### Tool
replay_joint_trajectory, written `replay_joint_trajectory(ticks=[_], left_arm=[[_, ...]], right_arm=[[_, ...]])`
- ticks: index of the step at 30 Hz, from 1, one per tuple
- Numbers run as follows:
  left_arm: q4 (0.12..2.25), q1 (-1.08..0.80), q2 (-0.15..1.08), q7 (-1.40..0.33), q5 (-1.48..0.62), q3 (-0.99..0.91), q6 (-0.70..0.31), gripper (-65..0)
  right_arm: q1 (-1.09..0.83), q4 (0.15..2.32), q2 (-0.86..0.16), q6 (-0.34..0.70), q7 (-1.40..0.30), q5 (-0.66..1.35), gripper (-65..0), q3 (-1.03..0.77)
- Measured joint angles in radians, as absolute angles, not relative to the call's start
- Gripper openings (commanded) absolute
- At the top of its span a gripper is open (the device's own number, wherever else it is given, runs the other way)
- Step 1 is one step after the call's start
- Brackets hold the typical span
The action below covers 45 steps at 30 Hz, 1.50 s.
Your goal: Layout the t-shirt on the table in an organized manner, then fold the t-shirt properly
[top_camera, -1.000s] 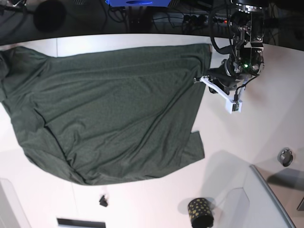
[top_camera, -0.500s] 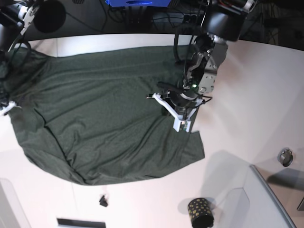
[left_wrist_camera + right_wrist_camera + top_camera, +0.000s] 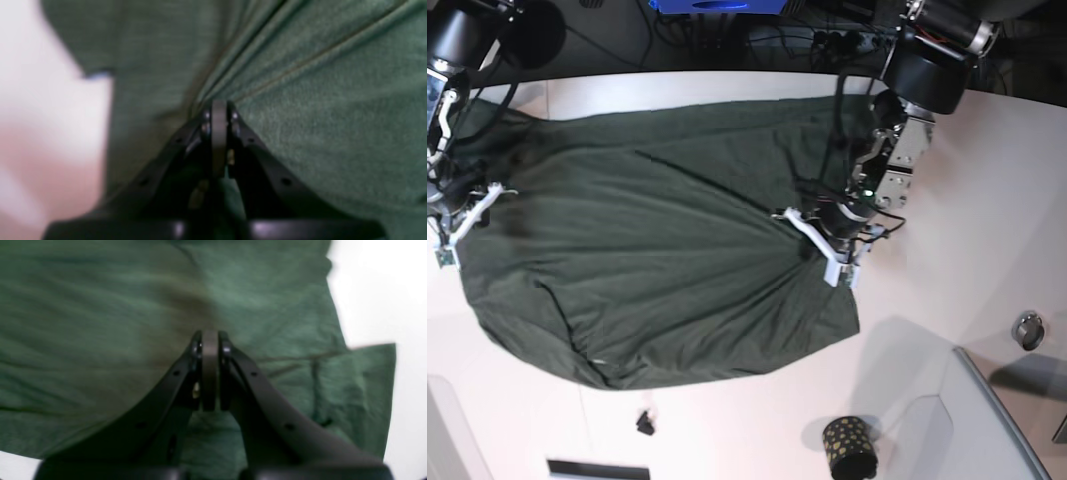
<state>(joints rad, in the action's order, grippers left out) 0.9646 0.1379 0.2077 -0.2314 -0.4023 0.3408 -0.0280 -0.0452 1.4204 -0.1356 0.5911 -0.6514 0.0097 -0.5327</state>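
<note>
while pinched by the left end effector (image 3: 808,250), the t-shirt (image 3: 647,250) bunches there.

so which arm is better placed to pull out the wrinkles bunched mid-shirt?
Left, probably. Its pincer is shut on the shirt, and the folds run straight to its tip. The right pincer is shut too, but sits at the opposite edge, away from the bunching.

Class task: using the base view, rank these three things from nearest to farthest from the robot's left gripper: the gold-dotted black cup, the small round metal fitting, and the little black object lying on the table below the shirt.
Measured from the left gripper:
1. Gold-dotted black cup, bottom edge, almost straight below.
2. Small round metal fitting, far right side.
3. Little black object, bottom left, below the t-shirt.
The last two are close to call.
</note>
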Motion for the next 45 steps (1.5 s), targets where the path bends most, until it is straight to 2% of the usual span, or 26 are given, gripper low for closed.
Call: replay_joint_trajectory(ticks=[8,13,17,19,23,24,25,31,42,45], left_arm=[[0.967,0.126,0.283,-0.219,-0.401,0.334,-0.012,-65.0],[0.985,0.075,0.286,-0.231,-0.395,0.178,-0.02,-65.0],[1.105,-0.006,0.32,-0.314,-0.38,0.113,0.012,-65.0],[1.178,-0.052,0.321,-0.352,-0.369,0.11,0.03,-65.0],[1.279,-0.064,0.306,-0.476,-0.375,0.109,0.019,-65.0],[1.302,-0.063,0.305,-0.482,-0.377,0.112,0.015,-65.0],[1.319,-0.061,0.305,-0.487,-0.382,0.112,0.012,-65.0],[1.387,-0.086,0.311,-0.488,-0.381,0.11,0.019,-65.0],[1.405,-0.183,0.311,-0.491,-0.374,0.108,0.019,-65.0],[1.405,-0.186,0.311,-0.49,-0.377,0.108,0.019,-65.0]], right_arm=[[-0.004,1.409,-0.133,0.576,-0.657,0.009,-63.6,-0.528],[0.081,1.261,-0.171,0.575,-0.645,0.017,-63.6,-0.524],[0.117,1.153,-0.195,0.569,-0.649,0.0,-62.9,-0.524],[0.116,1.157,-0.19,0.576,-0.65,0.003,-57.0,-0.524],[0.116,1.199,-0.185,0.577,-0.652,0.011,-36.3,-0.523],[0.115,1.202,-0.189,0.575,-0.654,0.009,-32.6,-0.505],[0.108,1.203,-0.196,0.572,-0.66,0.007,-31.8,-0.476],[0.121,1.161,-0.179,0.587,-0.668,0.019,-31.8,-0.352],[0.19,1.089,-0.193,0.576,-0.665,0.011,-31.8,-0.36],[0.222,1.008,-0.192,0.575,-0.632,0.006,-31.8,-0.36]])
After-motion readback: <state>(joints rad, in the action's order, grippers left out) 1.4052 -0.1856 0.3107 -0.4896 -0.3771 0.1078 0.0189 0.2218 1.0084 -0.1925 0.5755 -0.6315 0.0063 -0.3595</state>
